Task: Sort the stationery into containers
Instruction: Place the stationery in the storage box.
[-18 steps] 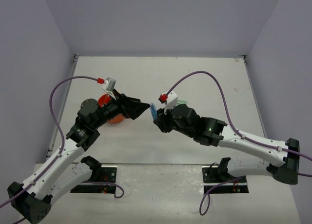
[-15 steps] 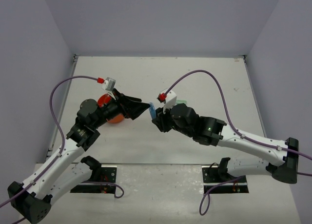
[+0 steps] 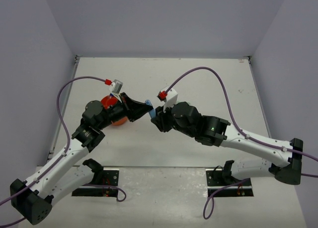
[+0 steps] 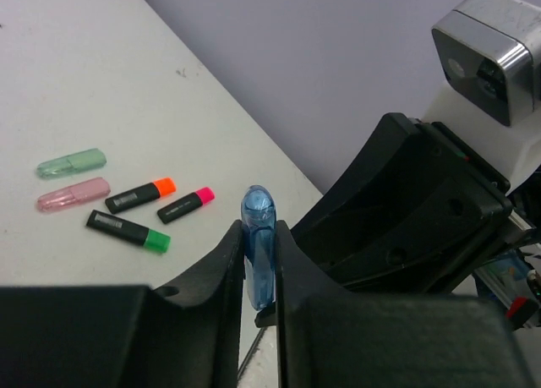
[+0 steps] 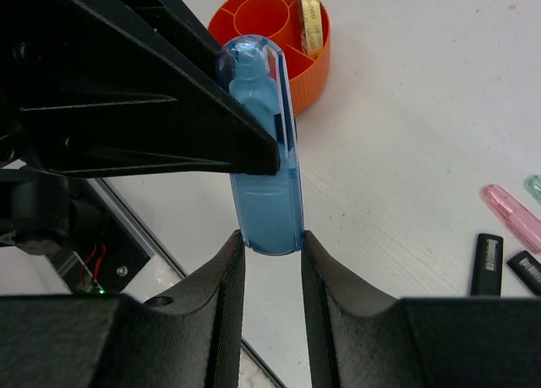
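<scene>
A translucent blue bar (image 3: 148, 108) hangs in the air between my two grippers, above the table's middle. My left gripper (image 4: 259, 240) is shut on its upper part, both fingers pressed flat against its sides. From the other side my right gripper (image 5: 269, 238) pinches the blue bar (image 5: 263, 177) at its lower end. The round orange tub (image 5: 314, 65) stands behind, with a yellow band ring (image 5: 309, 16) and a blue cap in its compartments. On the table lie a green bar (image 4: 72, 161), a pink bar (image 4: 73, 194) and highlighters with orange (image 4: 139, 195), pink (image 4: 184, 205) and green (image 4: 127, 230) ends.
In the top view the orange tub (image 3: 117, 121) sits mostly hidden under my left arm's wrist. The loose stationery lies on the table under my right arm. Grey walls close the table in on three sides.
My left gripper has gone from wide open to shut on the blue bar. My right gripper has carried the bar a little up and to the left, into the left jaws.
</scene>
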{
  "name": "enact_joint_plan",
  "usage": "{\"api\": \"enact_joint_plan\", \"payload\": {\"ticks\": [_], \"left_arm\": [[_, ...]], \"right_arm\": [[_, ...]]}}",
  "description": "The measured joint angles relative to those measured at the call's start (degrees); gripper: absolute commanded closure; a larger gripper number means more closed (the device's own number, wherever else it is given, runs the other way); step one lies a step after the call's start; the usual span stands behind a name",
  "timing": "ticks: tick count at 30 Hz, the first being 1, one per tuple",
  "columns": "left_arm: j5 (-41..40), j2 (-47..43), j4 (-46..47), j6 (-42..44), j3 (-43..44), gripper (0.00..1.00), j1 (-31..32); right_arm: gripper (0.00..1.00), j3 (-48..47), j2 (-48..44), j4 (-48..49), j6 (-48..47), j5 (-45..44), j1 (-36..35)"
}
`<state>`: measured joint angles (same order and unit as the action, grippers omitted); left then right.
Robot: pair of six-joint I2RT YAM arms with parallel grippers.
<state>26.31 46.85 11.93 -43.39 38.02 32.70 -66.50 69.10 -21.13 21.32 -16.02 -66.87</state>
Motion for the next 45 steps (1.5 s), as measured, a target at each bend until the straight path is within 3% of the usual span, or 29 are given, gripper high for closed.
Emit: {"api": "enact_joint_plan", "payload": {"ticks": [1, 2, 3, 4, 5, 6, 8, 15, 18, 25, 37, 43, 45], "left_arm": [[-0.1, 0.07, 0.03, 0.03, 0.0, 1.0, -0.03], [-0.41, 0.07, -0.13, 0.27, 0.0, 1.0, 0.01], [-0.72, 0.06, -0.31, 0.5, 0.0, 1.0, 0.05], [-0.99, 0.06, -0.5, 0.67, 0.0, 1.0, 0.1], [-1.95, 0.02, -0.94, 0.98, 0.14, 1.0, 0.25], [-3.53, 0.0, -1.96, 1.44, 0.45, 1.0, 0.47], [-9.38, 0.2, -6.3, 2.58, 1.83, 1.0, 0.78], [-42.41, 5.79, -25.77, 3.99, 7.54, 1.0, 0.58], [-51.09, 7.86, -29.5, 4.13, 7.52, 1.0, 0.43], [-62.91, 14.42, -29.87, 6.17, 7.52, 1.0, 0.43], [-71.96, 15.98, -29.16, 6.19, 2.11, 1.0, 0.38], [-73.07, 15.48, -27.29, 4.76, -1.8, 0.63, 0.35], [-73.0, 14.79, -26.82, 4.27, -2.8, 0.55, 0.32]], "right_arm": [[1.0, -0.07, -0.01, -0.07, 0.0, -0.01, 0.01], [0.93, -0.08, -0.02, -0.19, 0.0, 0.0, 0.02], [0.77, -0.08, -0.02, -0.29, -0.01, 0.01, 0.02], [0.3, -0.06, -0.02, -0.34, -0.04, 0.01, 0.02], [0.07, 0.21, -0.09, -0.06, -0.06, 0.01, 0.06], [0.02, 0.63, -0.28, 0.29, -0.02, 0.01, 0.1], [0.01, 1.96, -1.12, 0.86, 0.11, -0.21, 0.05], [0.01, 9.31, -10.87, -1.47, 3.15, -7.71, 0.08], [0.01, 11.72, -15.34, -1.89, 4.74, -10.5, 0.63], [0.01, 16.59, -19.91, -2.31, 6.99, -12.74, 1.22], [0.01, 21.59, -23.37, -4.26, 7.61, -13.42, 1.26], [0.01, 21.75, -23.83, -4.35, 7.67, -13.52, 1.26], [0.01, 21.75, -23.84, -4.45, 7.66, -13.52, 1.26]]}}
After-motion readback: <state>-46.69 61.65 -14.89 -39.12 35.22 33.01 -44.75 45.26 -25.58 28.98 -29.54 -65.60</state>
